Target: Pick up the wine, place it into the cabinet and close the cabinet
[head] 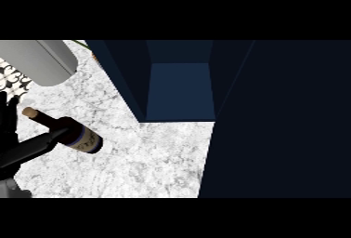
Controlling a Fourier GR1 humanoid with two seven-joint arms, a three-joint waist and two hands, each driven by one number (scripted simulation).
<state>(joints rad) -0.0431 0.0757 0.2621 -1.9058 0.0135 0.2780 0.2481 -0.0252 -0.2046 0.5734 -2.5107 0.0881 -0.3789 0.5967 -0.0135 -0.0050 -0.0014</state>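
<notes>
While the wine bottle (68, 132) stands on the counter (151, 158), left hand (8, 116) just beside its cork — fingers straight, upright.

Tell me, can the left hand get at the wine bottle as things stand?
Probably yes: the left hand shows at the left edge right beside the wine bottle, with nothing visible between them; whether they touch is unclear.

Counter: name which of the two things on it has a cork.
The dark wine bottle, cork pointing up; the grey cylinder at the top left has none.
</notes>
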